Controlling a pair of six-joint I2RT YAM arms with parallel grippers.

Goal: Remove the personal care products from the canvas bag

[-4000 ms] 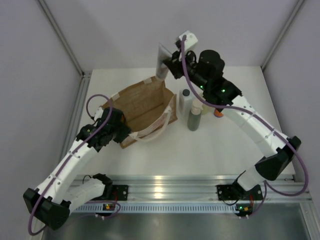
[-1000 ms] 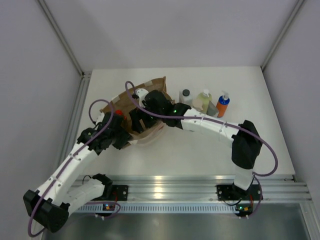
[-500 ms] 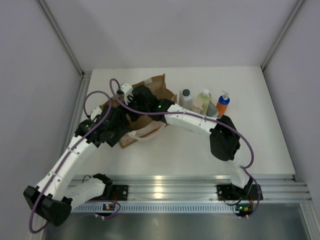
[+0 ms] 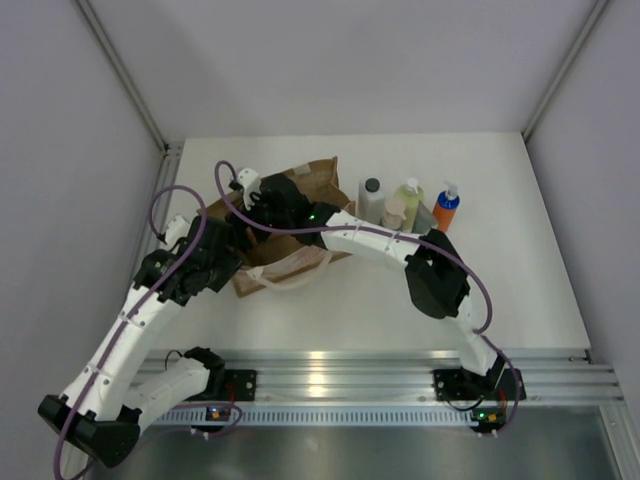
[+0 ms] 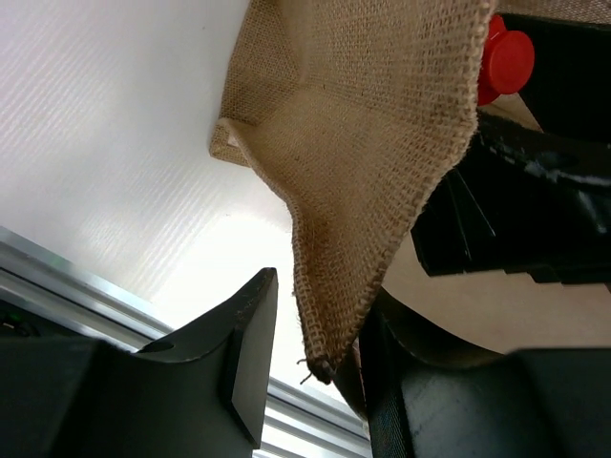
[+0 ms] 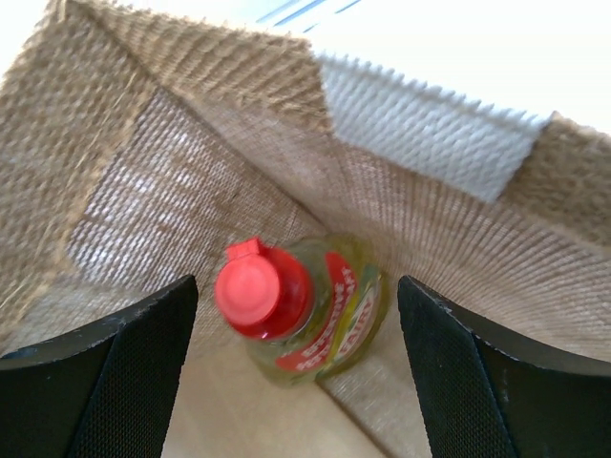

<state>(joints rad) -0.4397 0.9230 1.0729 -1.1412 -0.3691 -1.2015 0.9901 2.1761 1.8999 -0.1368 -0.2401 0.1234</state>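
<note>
The canvas bag (image 4: 318,180) lies open at the table's back left, its webbing handle (image 4: 290,268) toward me. My right gripper (image 6: 296,286) is inside it, open wide, its fingers on either side of a yellow bottle with a red cap (image 6: 310,310) on the bag floor. My left gripper (image 5: 320,358) is part open around the bag's burlap edge (image 5: 329,305), which pulls to a point between its fingers. The red cap (image 5: 504,59) shows past that edge. A white bottle (image 4: 371,197), a pale yellow-green one (image 4: 408,196) and a blue-orange one (image 4: 446,208) stand right of the bag.
The right arm (image 4: 400,245) arches over the table from the bottles to the bag. An aluminium rail (image 4: 320,365) runs along the near edge. Grey walls with metal posts (image 4: 160,150) close in the left, back and right sides.
Four seconds ago my right gripper held a grey tube high behind the bag. Over the last second it has pushed leftward, deeper into the bag, and my left arm has shifted left with the bag's edge.
</note>
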